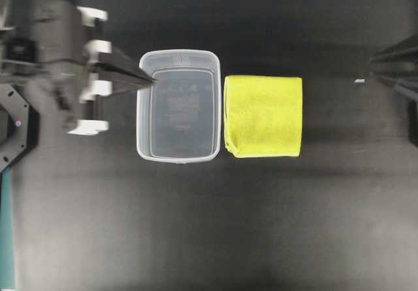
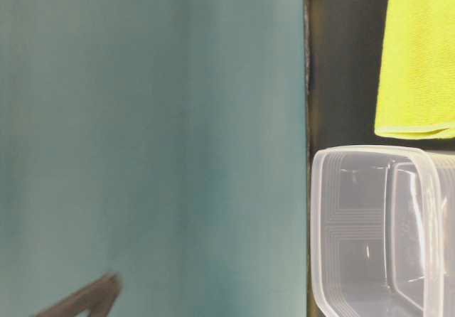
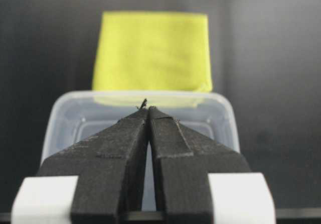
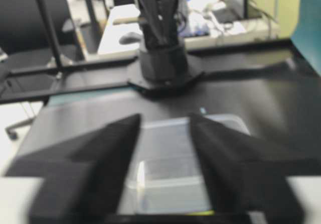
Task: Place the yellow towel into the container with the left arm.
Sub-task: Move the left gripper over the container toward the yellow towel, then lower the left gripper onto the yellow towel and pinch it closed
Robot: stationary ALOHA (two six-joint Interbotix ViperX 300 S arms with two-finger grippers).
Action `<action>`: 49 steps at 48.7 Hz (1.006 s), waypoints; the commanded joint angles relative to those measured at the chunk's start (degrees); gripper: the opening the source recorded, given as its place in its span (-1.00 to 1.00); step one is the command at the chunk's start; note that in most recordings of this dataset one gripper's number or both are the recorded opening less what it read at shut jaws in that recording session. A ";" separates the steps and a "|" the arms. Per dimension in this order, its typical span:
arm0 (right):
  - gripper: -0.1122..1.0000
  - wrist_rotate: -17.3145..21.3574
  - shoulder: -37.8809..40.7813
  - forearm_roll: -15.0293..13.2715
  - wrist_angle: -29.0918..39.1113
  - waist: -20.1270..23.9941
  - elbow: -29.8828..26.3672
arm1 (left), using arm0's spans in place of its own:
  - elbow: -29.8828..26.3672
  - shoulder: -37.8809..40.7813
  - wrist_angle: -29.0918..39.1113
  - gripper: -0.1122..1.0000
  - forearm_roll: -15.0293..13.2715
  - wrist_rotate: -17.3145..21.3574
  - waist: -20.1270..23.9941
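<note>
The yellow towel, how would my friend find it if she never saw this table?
Look at the dark table from above and find the clear plastic container near the middle. Right beside it, on the side away from the left gripper, lies the yellow towel, folded into a thick square. It is the only bright thing there; everything else is black or see-through.

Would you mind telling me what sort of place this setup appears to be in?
Probably a robotics lab or office workspace. A black tabletop carries the staged container and yellow towel. Behind the opposite arm's base, cluttered desks are visible.
</note>
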 commanded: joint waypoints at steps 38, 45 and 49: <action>0.50 -0.70 -3.34 0.18 2.81 -0.44 -1.14 | -38.67 48.96 12.39 0.82 0.26 7.47 -0.09; 0.50 -0.70 -3.60 0.18 2.90 -0.44 -1.23 | -43.42 54.76 12.66 0.82 0.26 10.37 -0.44; 0.50 -0.62 -3.60 0.18 2.90 -0.44 -1.23 | -44.65 56.69 13.27 0.82 0.26 10.63 -0.09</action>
